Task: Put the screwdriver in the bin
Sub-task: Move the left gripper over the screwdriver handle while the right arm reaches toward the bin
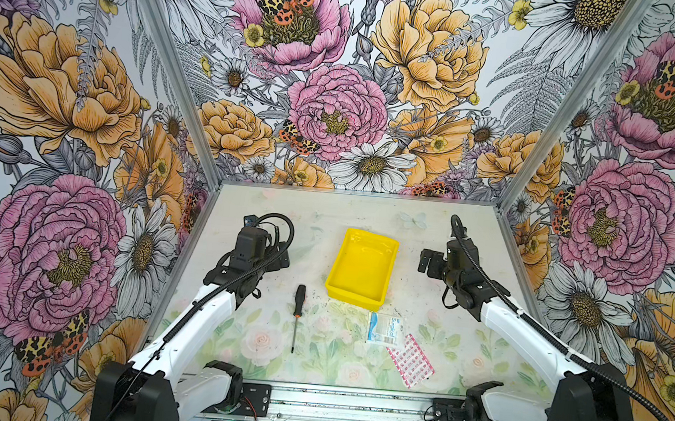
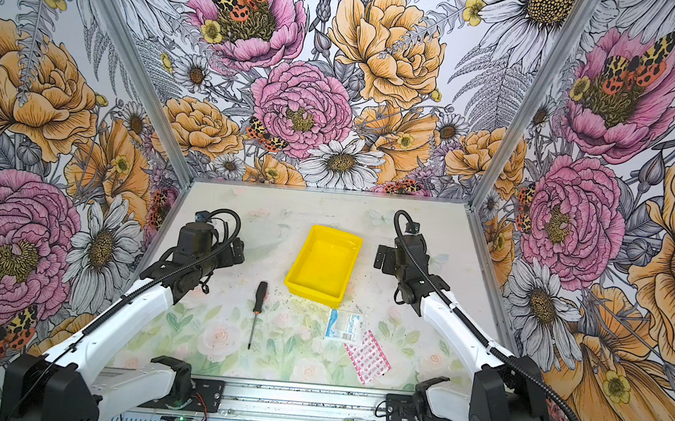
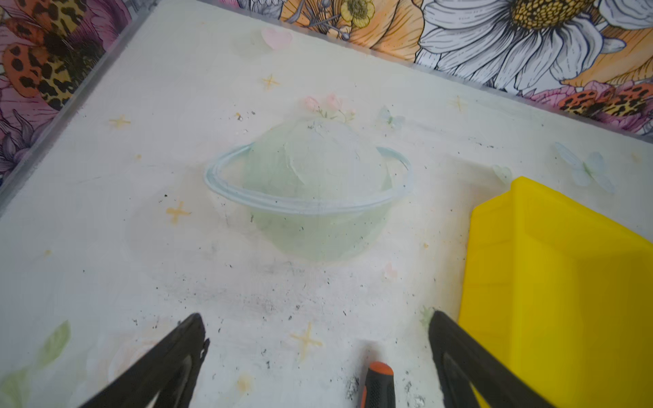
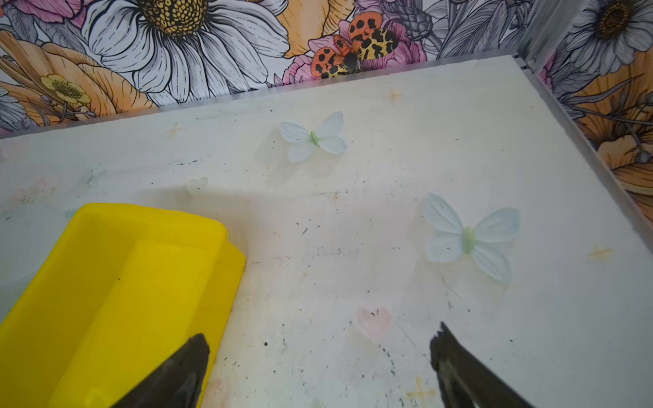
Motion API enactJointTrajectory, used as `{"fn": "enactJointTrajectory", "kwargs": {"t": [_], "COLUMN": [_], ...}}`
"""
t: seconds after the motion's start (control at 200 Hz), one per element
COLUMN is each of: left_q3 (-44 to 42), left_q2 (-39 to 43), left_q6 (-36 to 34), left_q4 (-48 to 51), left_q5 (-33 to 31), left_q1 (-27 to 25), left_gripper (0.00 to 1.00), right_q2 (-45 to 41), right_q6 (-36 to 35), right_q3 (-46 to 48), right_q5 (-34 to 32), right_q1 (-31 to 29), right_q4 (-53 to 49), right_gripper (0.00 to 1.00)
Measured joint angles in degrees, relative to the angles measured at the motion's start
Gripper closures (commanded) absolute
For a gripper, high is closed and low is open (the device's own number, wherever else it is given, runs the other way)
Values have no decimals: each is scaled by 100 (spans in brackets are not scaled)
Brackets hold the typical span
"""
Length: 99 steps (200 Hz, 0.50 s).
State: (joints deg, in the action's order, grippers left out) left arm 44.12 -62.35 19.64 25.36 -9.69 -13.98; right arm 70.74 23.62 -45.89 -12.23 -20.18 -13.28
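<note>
The screwdriver [image 1: 297,314] [image 2: 256,310] lies flat on the table, black handle pointing toward the back, thin shaft toward the front. Only its handle end [image 3: 378,385] shows in the left wrist view, on the table between the spread fingers and nearer one of them. My left gripper [image 1: 278,255] [image 2: 237,252] [image 3: 316,318] hovers open just behind that handle, holding nothing. The yellow bin [image 1: 355,295] [image 2: 314,295] [image 3: 547,282] [image 4: 106,282] sits empty at mid-table, to the right of the screwdriver. My right gripper [image 1: 427,263] [image 2: 383,259] [image 4: 319,335] hangs open and empty to the right of the bin.
A white and blue packet [image 1: 386,328] [image 2: 344,325] and a pink patterned sheet [image 1: 410,359] [image 2: 368,356] lie in front of the bin, toward the right. Flowered walls close the table at the back and both sides. A metal rail [image 1: 352,404] runs along the front.
</note>
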Motion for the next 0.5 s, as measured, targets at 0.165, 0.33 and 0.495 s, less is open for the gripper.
{"fn": "enactJointTrajectory", "kwargs": {"t": [0.165,0.33,0.495], "left_q3": [4,2,2], "left_q2": [0,0,-52], "left_q6": [334,629,898], "left_q4": [544,754,870], "left_q5": [186,205,291], "left_q1": [-332,-680,-979], "left_gripper": [2,1,2], "right_q2": [-13,57,85], "right_q6": [-114,-625,-1244], "right_q3": [-109,-415,-570], "right_q5": [76,284,638], "right_q1": [-660,-1191,-1580], "right_q4": [-170,-254,-330], "right_gripper": [1,0,1]}}
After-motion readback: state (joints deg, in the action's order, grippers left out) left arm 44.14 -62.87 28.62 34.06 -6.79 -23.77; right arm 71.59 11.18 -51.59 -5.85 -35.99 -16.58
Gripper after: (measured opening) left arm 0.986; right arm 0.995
